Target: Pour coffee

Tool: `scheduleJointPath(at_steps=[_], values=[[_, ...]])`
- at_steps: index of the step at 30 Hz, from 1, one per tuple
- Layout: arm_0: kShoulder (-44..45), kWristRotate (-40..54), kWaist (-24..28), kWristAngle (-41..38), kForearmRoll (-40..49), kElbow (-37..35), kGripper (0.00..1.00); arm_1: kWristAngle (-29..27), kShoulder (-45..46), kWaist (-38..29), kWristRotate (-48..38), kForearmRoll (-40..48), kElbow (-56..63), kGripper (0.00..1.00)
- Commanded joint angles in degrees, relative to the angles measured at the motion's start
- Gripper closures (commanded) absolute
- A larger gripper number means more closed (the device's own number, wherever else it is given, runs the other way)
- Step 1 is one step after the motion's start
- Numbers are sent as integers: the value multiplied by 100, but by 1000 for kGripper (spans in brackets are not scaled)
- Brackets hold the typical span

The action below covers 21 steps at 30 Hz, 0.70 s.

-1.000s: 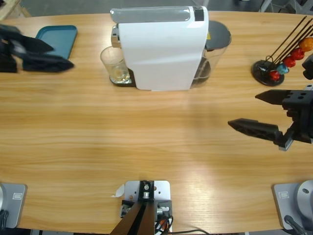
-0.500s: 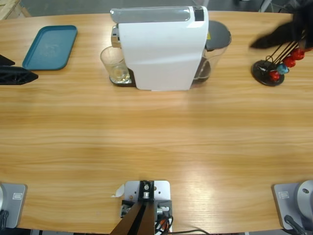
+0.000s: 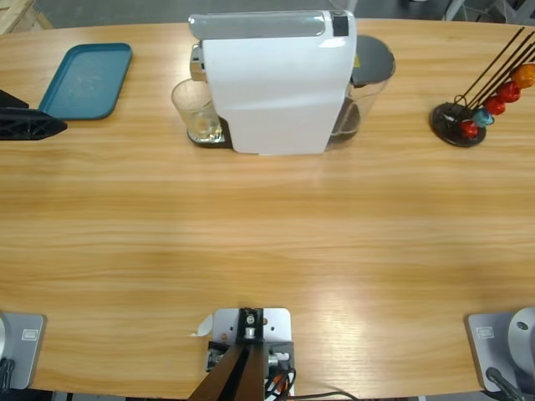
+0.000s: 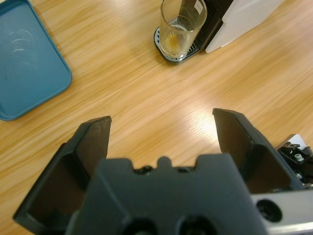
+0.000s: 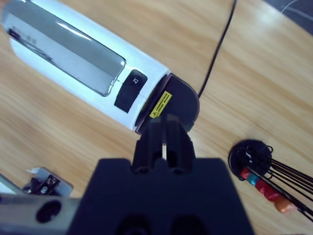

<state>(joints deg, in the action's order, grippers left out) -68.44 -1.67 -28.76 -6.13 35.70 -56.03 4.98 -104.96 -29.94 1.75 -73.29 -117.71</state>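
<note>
Wooden bench [image 3: 267, 234], high view: glass [image 3: 196, 111] under coffee machine [image 3: 276, 79]. Left wrist view: left gripper [image 4: 161, 132] spread, empty; the coffee [image 4: 173, 43] well ahead, approach pending. Right wrist view: right gripper [image 5: 165, 132] pressed together, to the right of the machine.

Matte black gripper [image 4: 161, 142] bodies, wedge-shaped jaws

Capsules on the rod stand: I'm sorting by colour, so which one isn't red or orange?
The blue capsule, second from the stand's base, between red capsules; the orange capsule sits highest.
</note>
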Motion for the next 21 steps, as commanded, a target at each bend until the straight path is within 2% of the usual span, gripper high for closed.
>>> scheduleJointPath(at_steps=[1,11,21], values=[[-228,-96,22,59,-46,154,92,269,-866,84,249,-282,-384,1000],[-442,-96,20,41,-46,96,92,272,-1448,84,405,-901,-1689,1000],[-477,-96,20,41,-40,66,92,281,-1573,-88,358,-1079,-1822,1000]])
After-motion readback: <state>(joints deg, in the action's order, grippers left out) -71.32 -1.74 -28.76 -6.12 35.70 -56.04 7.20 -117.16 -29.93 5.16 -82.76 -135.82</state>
